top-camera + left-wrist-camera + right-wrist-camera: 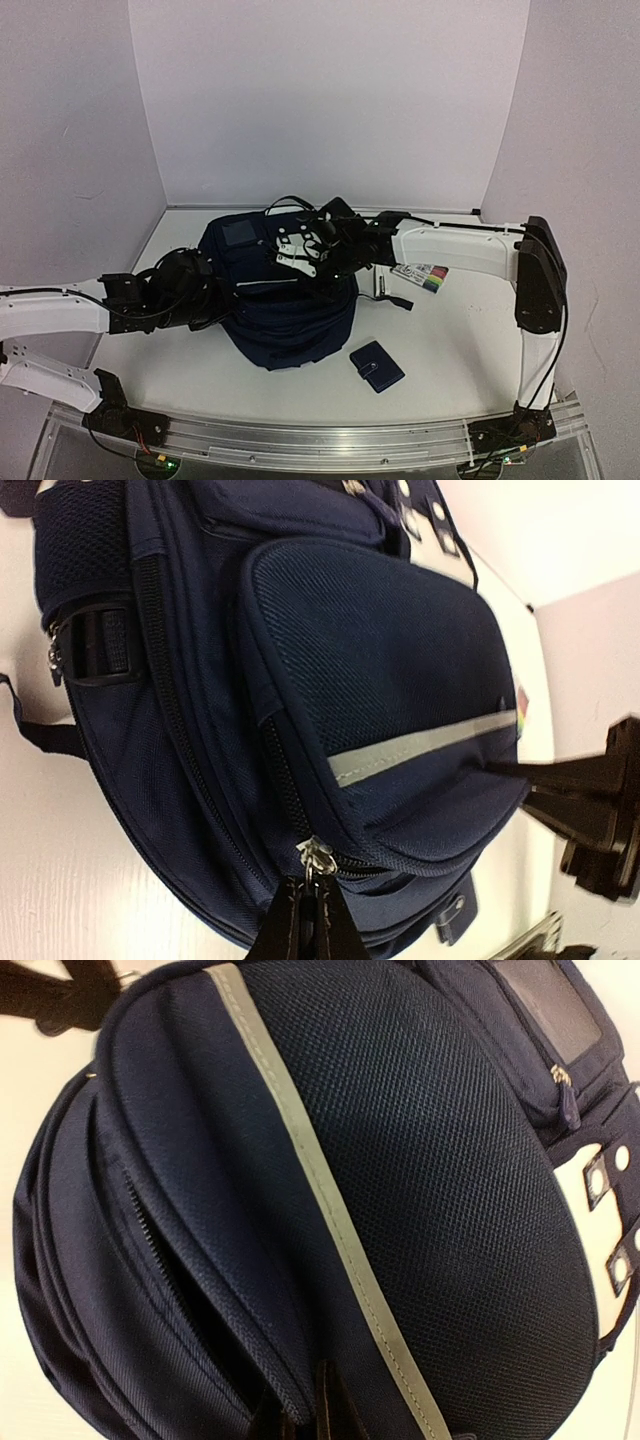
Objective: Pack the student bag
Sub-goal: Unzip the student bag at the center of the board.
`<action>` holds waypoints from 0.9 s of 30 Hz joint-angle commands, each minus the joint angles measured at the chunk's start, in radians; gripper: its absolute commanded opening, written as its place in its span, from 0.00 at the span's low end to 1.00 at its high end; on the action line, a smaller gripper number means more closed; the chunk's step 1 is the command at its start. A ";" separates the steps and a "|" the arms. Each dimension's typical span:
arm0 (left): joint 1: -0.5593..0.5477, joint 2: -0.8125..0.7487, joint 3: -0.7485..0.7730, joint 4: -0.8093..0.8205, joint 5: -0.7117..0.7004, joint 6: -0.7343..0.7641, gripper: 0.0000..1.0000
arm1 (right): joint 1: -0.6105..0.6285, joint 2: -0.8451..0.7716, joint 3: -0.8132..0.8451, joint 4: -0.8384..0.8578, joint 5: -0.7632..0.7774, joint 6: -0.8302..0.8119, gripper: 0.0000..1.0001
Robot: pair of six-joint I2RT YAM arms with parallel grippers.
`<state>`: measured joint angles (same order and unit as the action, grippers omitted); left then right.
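The bag (290,325) is showing navy throughout, its thin stripe (330,1210) gleaming silver-grey and its patch (585,1225) showing white with dark dots; the wallet (377,366) is showing navy, and the card (428,275) is displaying multicoloured bars on white

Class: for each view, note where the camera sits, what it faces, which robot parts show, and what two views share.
Top external: above and behind the robot, facing down at the table; both arms reach the bag.
Left wrist: on the left arm, facing the bag's pocket; left gripper seemingly pinching a zipper pull.
Right wrist: on the right arm, over the pocket; right gripper at bottom edge.
Shared: both wrist views show the grey stripe.
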<state>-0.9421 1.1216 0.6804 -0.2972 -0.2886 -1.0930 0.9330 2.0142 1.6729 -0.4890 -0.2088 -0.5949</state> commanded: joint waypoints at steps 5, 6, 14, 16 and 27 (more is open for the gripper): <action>0.167 -0.140 -0.023 -0.214 -0.189 0.035 0.00 | -0.034 -0.129 -0.011 -0.039 0.113 0.001 0.00; 0.180 -0.138 -0.021 -0.197 -0.185 0.070 0.01 | -0.034 -0.132 -0.007 -0.039 0.112 -0.001 0.00; 0.195 0.039 0.127 -0.283 0.029 0.452 0.00 | -0.041 -0.121 0.064 -0.040 0.137 -0.005 0.00; 0.196 0.074 0.153 -0.325 0.045 0.500 0.00 | -0.045 -0.117 0.075 -0.040 0.140 -0.005 0.00; 0.213 -0.065 0.137 -0.373 0.089 0.635 0.02 | -0.059 -0.153 0.009 -0.040 0.169 -0.066 0.00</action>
<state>-0.7702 1.1549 0.8377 -0.5006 -0.1388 -0.5323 0.9386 1.9672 1.7047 -0.4761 -0.1590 -0.6337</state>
